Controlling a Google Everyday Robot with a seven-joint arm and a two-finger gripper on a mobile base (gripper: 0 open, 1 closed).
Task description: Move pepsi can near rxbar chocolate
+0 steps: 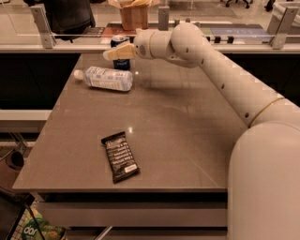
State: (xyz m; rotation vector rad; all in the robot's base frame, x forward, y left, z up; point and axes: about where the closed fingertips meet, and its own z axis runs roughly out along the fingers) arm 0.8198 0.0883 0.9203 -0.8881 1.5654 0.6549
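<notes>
The pepsi can [123, 64] stands upright at the far edge of the grey table [187, 140], left of centre; its blue body and silver top show partly. My gripper [115, 52] reaches in from the right and sits right at the can, covering its middle. I cannot tell whether it touches the can. The rxbar chocolate [120, 156] lies flat near the table's front edge, a black wrapper with white text, far from the can and the gripper.
A clear plastic bottle [104, 78] with a white cap lies on its side just in front of and left of the can. A brown cardboard box [133, 13] stands on the counter behind the table. My arm [225, 79] spans the table's right side.
</notes>
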